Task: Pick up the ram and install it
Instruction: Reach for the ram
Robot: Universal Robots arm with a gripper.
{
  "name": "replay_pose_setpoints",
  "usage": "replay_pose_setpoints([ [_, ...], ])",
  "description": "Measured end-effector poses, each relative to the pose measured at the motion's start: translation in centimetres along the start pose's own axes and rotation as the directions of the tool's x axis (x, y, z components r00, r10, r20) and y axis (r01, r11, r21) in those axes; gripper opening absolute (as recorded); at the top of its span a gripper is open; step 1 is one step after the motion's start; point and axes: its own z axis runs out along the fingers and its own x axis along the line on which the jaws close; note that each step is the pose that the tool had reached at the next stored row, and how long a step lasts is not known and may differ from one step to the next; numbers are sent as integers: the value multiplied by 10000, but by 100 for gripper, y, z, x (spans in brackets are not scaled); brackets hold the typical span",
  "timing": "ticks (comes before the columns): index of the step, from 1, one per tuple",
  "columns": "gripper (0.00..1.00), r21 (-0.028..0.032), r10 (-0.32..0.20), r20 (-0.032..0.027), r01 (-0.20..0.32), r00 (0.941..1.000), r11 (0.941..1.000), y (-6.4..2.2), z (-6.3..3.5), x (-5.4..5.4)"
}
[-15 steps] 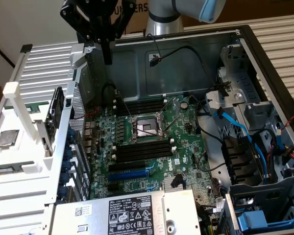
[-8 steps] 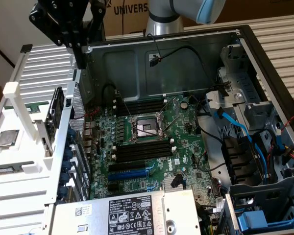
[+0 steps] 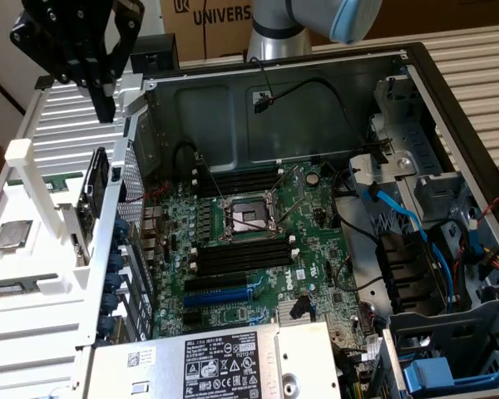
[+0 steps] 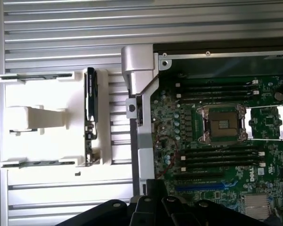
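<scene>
The ram (image 3: 95, 189) stands on its long edge in a white holder (image 3: 41, 191) outside the computer case, at the exterior view's left. In the wrist view the ram (image 4: 90, 117) shows as narrow dark and green strips at the holder's top and bottom. My black gripper (image 3: 104, 100) hangs high above the holder's far end, well clear of the ram, shut with nothing between its fingers. Its dark fingers (image 4: 154, 200) edge into the wrist view. Black memory slots (image 3: 237, 259) lie bare on the green motherboard (image 3: 316, 216), on both sides of the processor socket (image 3: 245, 218).
A silver case wall (image 3: 121, 249) separates the holder from the motherboard. A square silver chip (image 3: 12, 235) lies on the holder. Black and blue cables (image 3: 399, 220) and drive cages fill the case's right side. A labelled power supply (image 3: 216, 362) sits at the front.
</scene>
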Motion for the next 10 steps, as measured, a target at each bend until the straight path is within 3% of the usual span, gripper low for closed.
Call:
replay_pose_setpoints([
  [10, 10, 8, 0, -1, 0, 10000, 10000, -49, -11, 453],
])
